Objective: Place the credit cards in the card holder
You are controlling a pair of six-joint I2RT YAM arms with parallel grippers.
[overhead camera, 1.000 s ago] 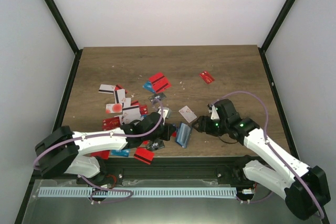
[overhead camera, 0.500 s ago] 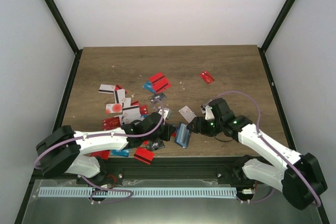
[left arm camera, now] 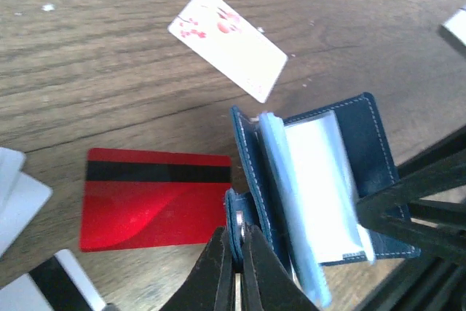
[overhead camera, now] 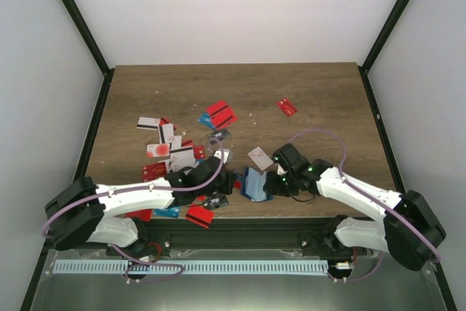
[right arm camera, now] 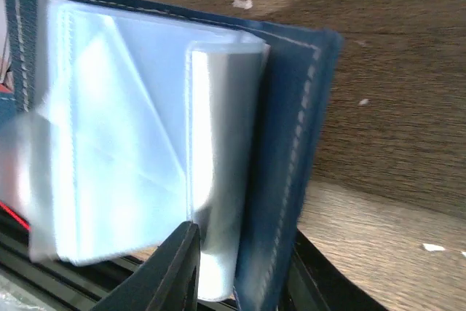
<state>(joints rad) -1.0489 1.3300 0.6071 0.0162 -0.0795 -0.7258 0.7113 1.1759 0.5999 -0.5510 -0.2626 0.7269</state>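
Observation:
The card holder [overhead camera: 253, 183], dark navy with pale clear sleeves, stands open near the table's front edge. My left gripper [overhead camera: 234, 182] is shut on its small tab clasp [left arm camera: 239, 218], seen between the fingertips in the left wrist view [left arm camera: 239, 253]. My right gripper [overhead camera: 268, 183] is closed round the holder's right cover [right arm camera: 291, 107] and a few sleeves [right arm camera: 218, 180], with one finger on each side [right arm camera: 240, 282]. Credit cards lie about: a red one with a black stripe [left arm camera: 153, 198] just left of the holder, and a white one [left arm camera: 229, 43] behind it.
Several red, white and blue cards lie in a loose heap [overhead camera: 169, 149] at the left. Two red cards [overhead camera: 220, 114] lie further back and one red card [overhead camera: 287, 107] sits alone at the back right. A red card [overhead camera: 198, 216] overhangs the front edge.
My right gripper has moved down to the card holder and taken its right cover. The holder now stands more open. My left gripper has kept its hold.

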